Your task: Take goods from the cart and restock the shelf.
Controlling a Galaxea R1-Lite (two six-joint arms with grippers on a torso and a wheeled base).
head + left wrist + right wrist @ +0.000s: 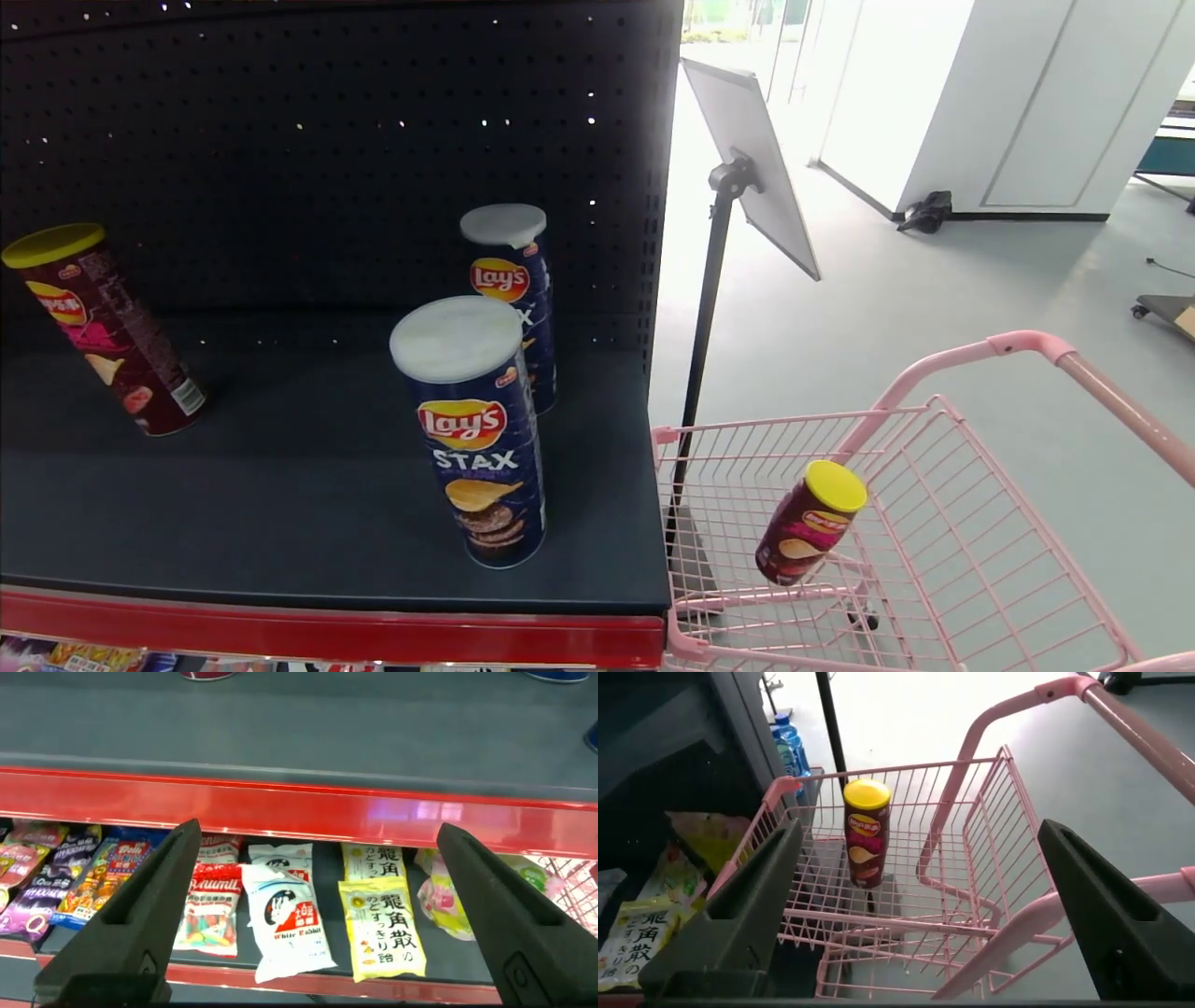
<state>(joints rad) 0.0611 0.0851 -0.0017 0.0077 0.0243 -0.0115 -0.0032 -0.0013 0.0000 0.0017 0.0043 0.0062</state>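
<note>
**A:** Where do the goods sit?

**B:** One yellow-lidded can [810, 523] stands upright inside the pink cart [896, 411], which is parked just beside the right end of the shelf [280, 485]. Three cans are on the shelf. A maroon can [107, 327] with a yellow lid is at the far left, towards the pegboard back. The front blue can [476, 439] stands near the middle, and the rear blue can [512, 299] is just behind it and a little to its right. Both blue cans have white lids and stand apart from each other.

**A:** And the right tool?

**B:** The right tool [920, 826] points level towards the cart with its fingers spread wide and nothing between them. In its wrist view the yellow-lidded can sits farther off, between the two fingers and touching neither.

**A:** The left one?

**B:** The left tool [318, 831] is also spread wide and holds nothing. It sits low in front of the shelf's red lip [299, 803], facing the lower shelf [327, 859], where snack packets [280, 919] lie flat in a row.

**A:** Anything between the shelf and the cart?

**B:** A white sign board [756, 168] on a black pole stands behind the cart's near corner, close to the shelf's end.
</note>
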